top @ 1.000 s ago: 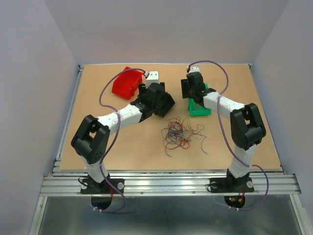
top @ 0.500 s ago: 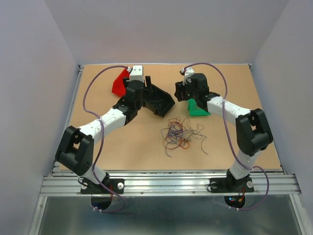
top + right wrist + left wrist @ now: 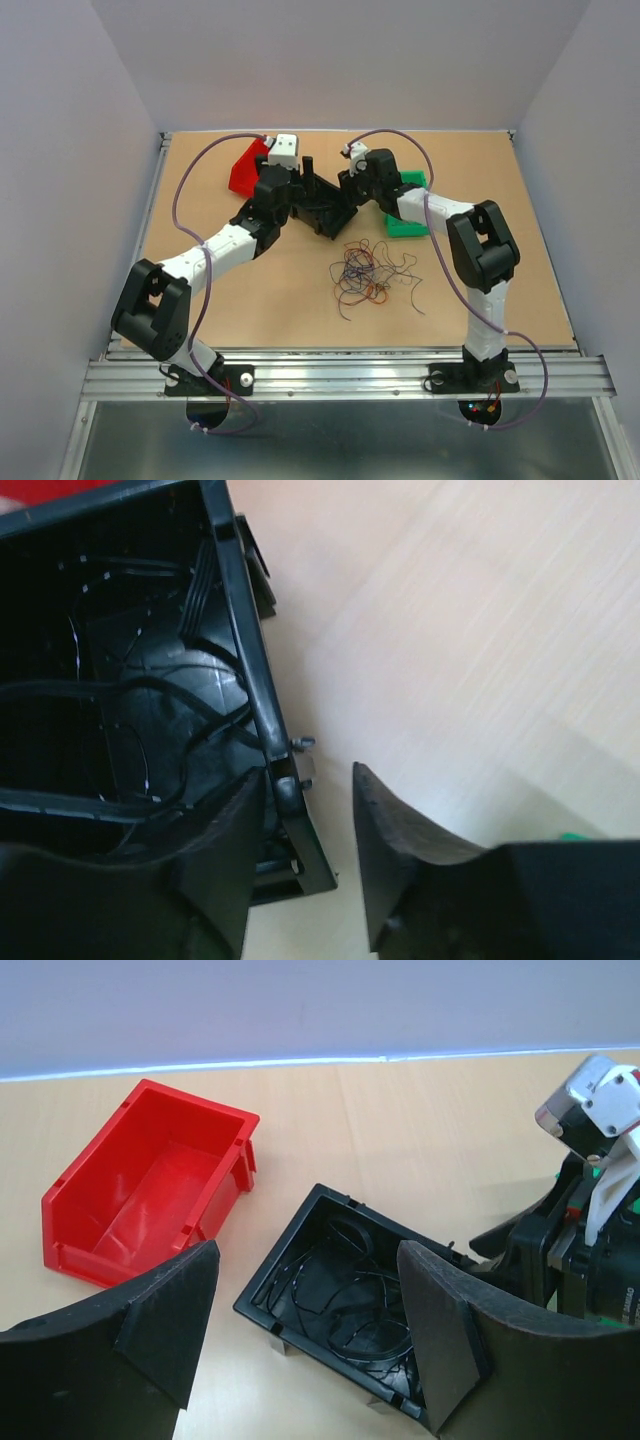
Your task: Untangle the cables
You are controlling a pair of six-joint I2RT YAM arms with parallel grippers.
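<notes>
The cables lie mid-table as a loose tangle of red, blue, purple, orange and black strands, with no gripper touching them. More thin black wires curl inside a black bin. My left gripper hangs open over the near-left side of that bin and holds nothing. My right gripper straddles the bin's right wall. Its inner finger sits against the wall inside the bin. The outer finger stands apart from it, so the jaws are open. In the top view both grippers meet at the bin, left gripper and right gripper.
An empty red bin lies at the back left, beside the black one. A green bin sits just behind the right forearm. Bare wooden tabletop surrounds the tangle, and grey walls enclose the table.
My right gripper has swung left from over the green bin to the black bin's right wall, its jaws narrowing. The left arm rose and moved a little left and back, then held there.
</notes>
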